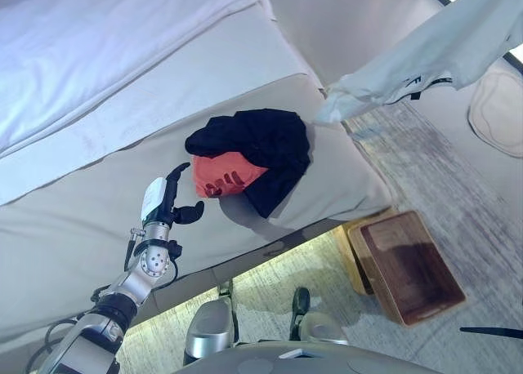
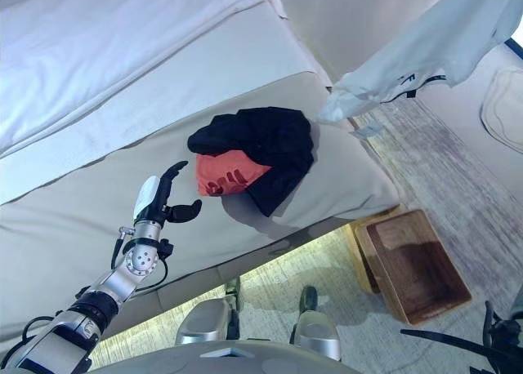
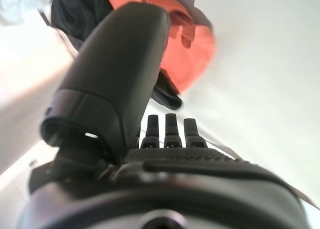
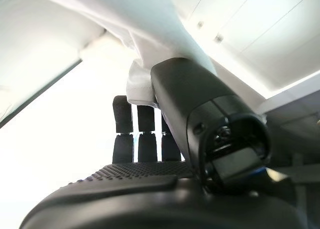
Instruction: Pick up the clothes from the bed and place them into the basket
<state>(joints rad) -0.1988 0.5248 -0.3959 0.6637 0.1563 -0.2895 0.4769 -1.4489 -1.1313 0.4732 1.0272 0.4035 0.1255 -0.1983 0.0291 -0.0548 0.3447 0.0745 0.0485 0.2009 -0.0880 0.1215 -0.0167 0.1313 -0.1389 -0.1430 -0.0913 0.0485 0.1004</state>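
Note:
A pile of clothes, a black garment over an orange one, lies on the beige bed near its front edge. My left hand is open and empty, hovering just left of the pile; its wrist view shows the orange garment past the straight fingers. My right hand is shut on a white garment, pinched between thumb and fingers. This garment hangs in the air at the upper right, above the floor. The brown wooden basket stands on the floor to the right of the bed.
A white duvet covers the back left of the bed. A pale round mat lies on the floor at the far right. Grey carpet runs between the bed and the mat.

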